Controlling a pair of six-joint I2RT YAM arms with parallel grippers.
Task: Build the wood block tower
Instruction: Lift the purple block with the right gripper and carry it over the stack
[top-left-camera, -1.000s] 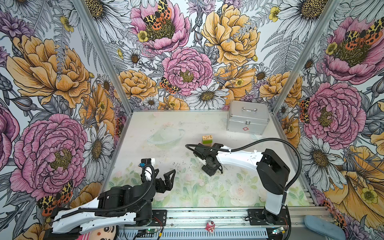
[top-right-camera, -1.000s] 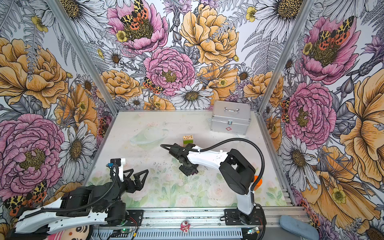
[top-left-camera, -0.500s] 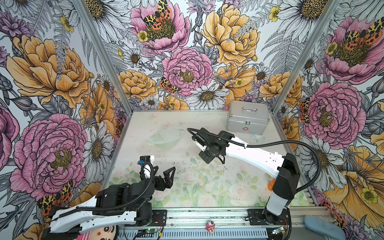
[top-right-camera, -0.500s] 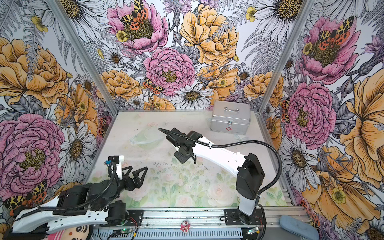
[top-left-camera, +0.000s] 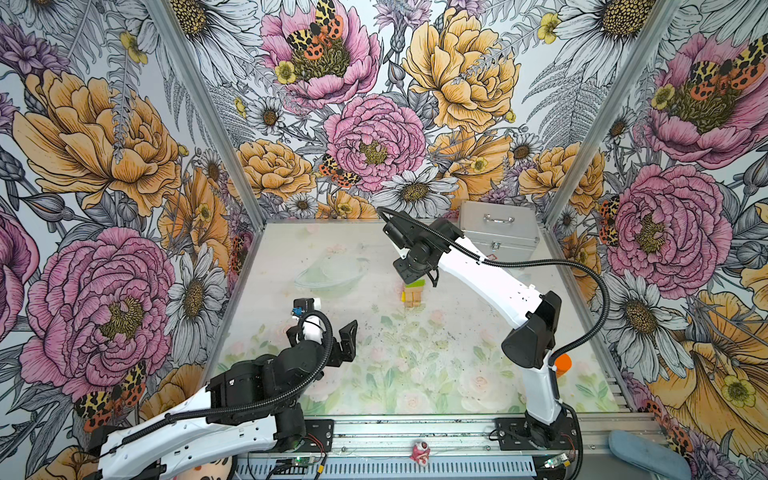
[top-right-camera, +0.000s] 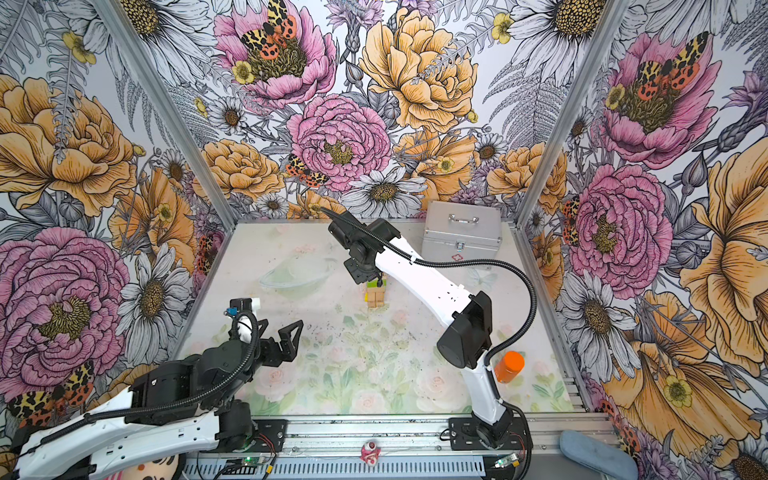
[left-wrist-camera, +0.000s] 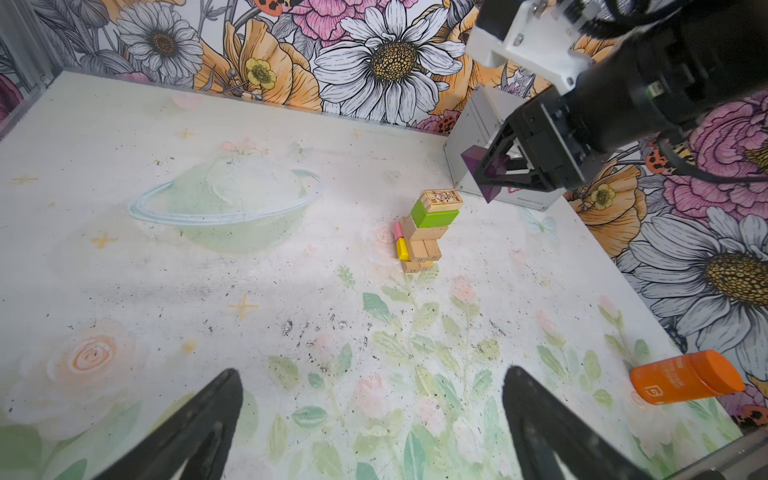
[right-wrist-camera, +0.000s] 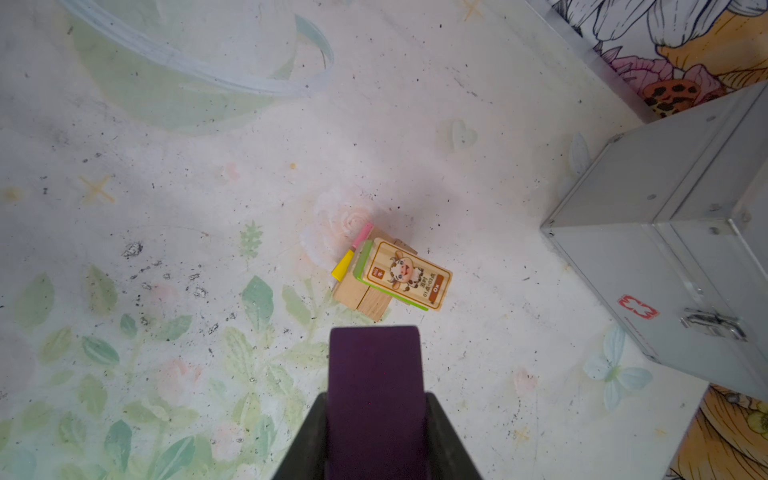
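The tower (top-left-camera: 414, 293) (top-right-camera: 376, 293) stands mid-table: tan wood blocks low, yellow and pink edges at one side, a lime-green block (left-wrist-camera: 435, 217), and a tan block with a cow picture (right-wrist-camera: 405, 274) on top. My right gripper (right-wrist-camera: 376, 399) (top-left-camera: 409, 270) is shut on the dark purple block (left-wrist-camera: 478, 166) (right-wrist-camera: 376, 374). It hangs above the tower's top, a little to the side nearer the metal case. My left gripper (left-wrist-camera: 372, 374) (top-right-camera: 270, 332) stands wide open and empty near the front left, well away from the tower.
A silver metal case (top-left-camera: 498, 232) (left-wrist-camera: 478, 137) sits at the back right, close behind the right gripper. An orange bottle (top-right-camera: 509, 366) (left-wrist-camera: 685, 382) stands at the front right by the right arm's base. Floral walls enclose the table on three sides.
My right gripper has risen and moved toward the back with the purple block, from in front of the tower to above it. The left arm has barely moved.
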